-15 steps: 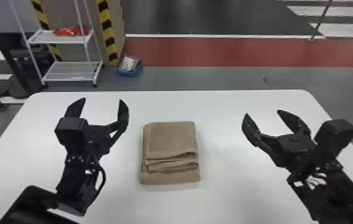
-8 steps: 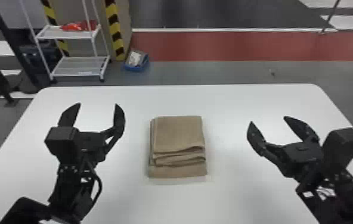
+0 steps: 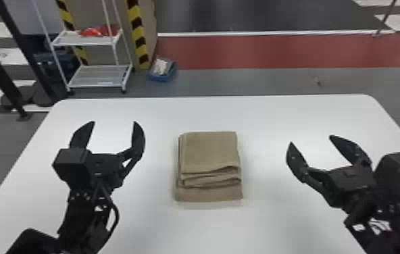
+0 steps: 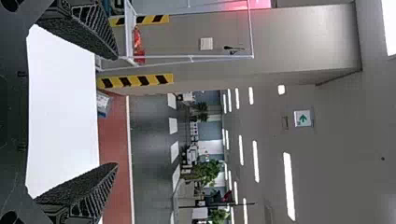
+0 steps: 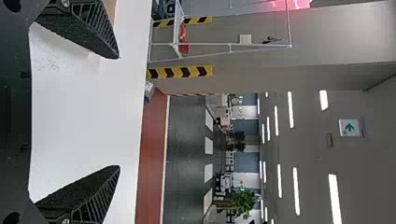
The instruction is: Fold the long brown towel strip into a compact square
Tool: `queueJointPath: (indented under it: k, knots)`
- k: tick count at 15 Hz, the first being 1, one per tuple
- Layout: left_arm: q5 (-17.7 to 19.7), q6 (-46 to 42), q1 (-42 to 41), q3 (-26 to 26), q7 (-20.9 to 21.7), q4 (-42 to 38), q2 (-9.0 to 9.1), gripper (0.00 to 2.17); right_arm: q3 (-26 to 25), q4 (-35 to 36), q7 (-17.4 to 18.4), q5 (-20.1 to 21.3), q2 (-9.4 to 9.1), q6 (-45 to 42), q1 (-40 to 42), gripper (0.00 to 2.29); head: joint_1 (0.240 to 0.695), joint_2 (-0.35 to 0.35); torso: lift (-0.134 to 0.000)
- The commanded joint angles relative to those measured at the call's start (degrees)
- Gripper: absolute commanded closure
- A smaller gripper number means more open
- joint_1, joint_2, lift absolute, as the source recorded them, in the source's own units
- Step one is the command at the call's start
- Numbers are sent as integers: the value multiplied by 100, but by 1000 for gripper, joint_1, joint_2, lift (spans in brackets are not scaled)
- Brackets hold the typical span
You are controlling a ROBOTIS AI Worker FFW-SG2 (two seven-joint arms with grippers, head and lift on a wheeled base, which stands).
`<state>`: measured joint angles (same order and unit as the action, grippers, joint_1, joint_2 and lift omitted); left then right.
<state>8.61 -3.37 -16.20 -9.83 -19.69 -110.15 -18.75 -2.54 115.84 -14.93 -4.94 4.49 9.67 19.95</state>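
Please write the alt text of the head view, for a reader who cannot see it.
A brown towel, folded into a compact, layered stack, lies on a white table between two black robot grippers. The left gripper and the right gripper are both empty, with fingers open. Behind the table stands a white shelf rack.

Soft matt brown cloth towel (image 3: 211, 152) on smooth white table (image 3: 277, 216).

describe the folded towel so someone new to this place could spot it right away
Find the white table. Near its middle, between the left hand and the right hand, lies the towel. It is brown and stacked in layers, the one soft cloth thing there, while both hands are black and hard.
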Motion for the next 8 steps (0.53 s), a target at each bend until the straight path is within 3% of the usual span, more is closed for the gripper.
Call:
queueJointPath:
  k: [1,8]
  knots:
    - [-17,34,-15,-2,0,-6,3,80,25,9,8,19,-1,-21,9,33,695,54,-128]
    - [-26,69,-6,7,9,-6,29,80,78,53,78,160,8,-21,0,33,695,57,-128]
